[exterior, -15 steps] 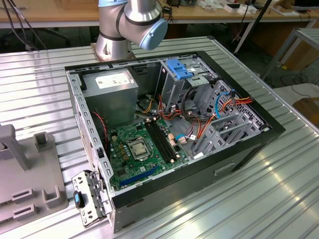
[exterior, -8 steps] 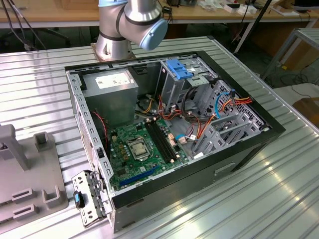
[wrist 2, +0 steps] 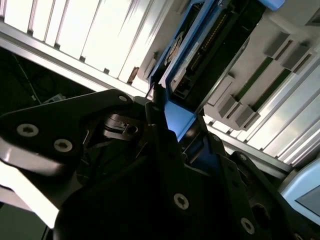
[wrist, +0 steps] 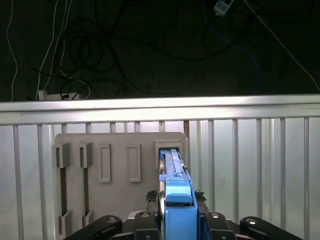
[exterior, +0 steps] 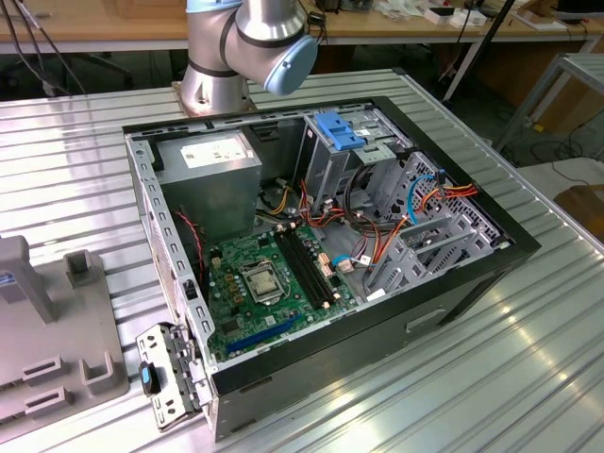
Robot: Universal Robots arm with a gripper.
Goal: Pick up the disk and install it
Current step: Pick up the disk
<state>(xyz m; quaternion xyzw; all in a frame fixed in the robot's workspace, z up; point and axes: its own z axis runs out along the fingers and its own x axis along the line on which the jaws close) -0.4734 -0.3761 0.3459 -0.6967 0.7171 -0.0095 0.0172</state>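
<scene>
The disk is being gripped by the pincer, whose fingers are being pressed against both sides of its blue carrier end. It is being held on edge in an outermost slot of the grey rack (ribbed metal desk beneath). In the exterior view, an opened computer case is being shown lying on the exterior view's right of that rack

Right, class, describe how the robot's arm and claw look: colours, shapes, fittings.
The arm in the exterior view is silver-grey, with a rounded joint and a light blue cap. The claw in the first wrist view is black and angular, with silver screws.
</scene>
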